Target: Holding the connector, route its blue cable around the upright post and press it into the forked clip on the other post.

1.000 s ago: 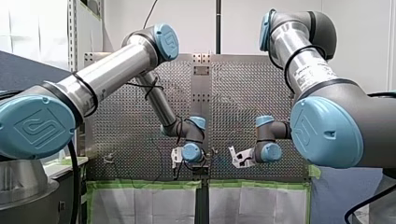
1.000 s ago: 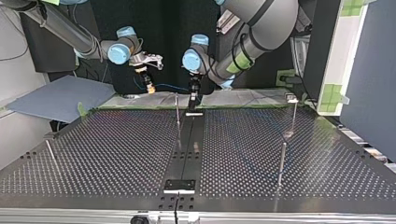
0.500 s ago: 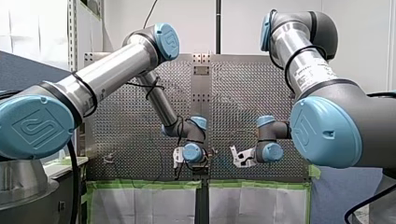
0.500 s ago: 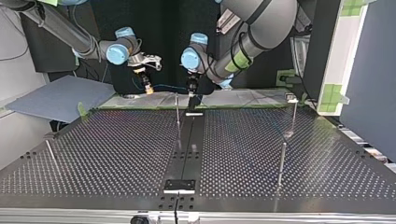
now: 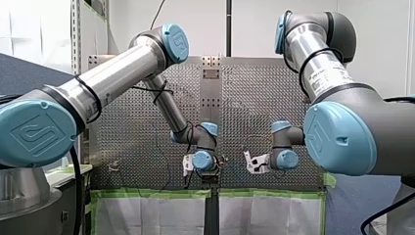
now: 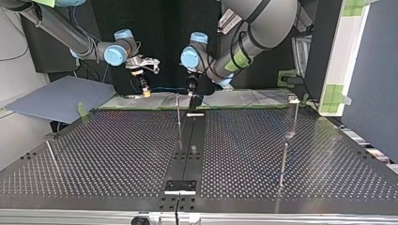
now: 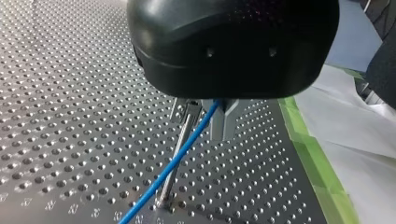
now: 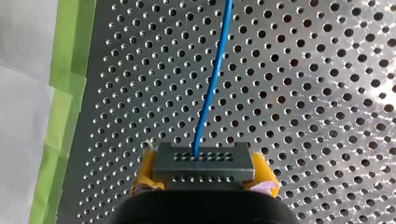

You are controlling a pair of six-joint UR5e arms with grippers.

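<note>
**Top view, read left to right.**

**Change over the last second:** the right gripper (image 6: 146,92) has shifted toward the view's left and a little lower. It moved along the arms' edge of the grey perforated metal table (image 6: 117,154). The left gripper (image 6: 191,91) has crept the same way, only slightly, so the cable span between the two is longer.

**Judgement:** cable is being drawn out ahead of the wrap. The routing around the post is not yet done, and the clip step is untouched.

**Leaning rod:** a slim metal rod (image 6: 50,157) leans near the table's left edge and is not involved.

**Right gripper:** its yellow pads (image 8: 145,170) are clamped on the dark grey rectangular connector (image 8: 204,163). The connector is held above the table near the arms' edge, left of centre. The blue cable (image 8: 212,79) leaves the connector's face and runs straight ahead over the holes, looking taut.

**Upright post:** the thin upright metal post (image 6: 178,112) stands at the middle of the arms' edge, beside the black centre strip (image 6: 187,150). In the left wrist view the cable crosses in front of this post. Whether they touch cannot be told.

**Left gripper:** it has a black body, and its metal fingers (image 7: 224,121) are drawn in to a narrow slot with the cable running through. It reads as closed on the cable, just beside the post's top.

**Toward the right edge:**
- The corner post (image 6: 295,117) stands near the right corner of the arms' edge. A small head at its top is likely the forked clip, but it is too small to confirm.
- The nearer post (image 6: 283,161) stands further from the arms.

**Containers:** none in view.
</note>
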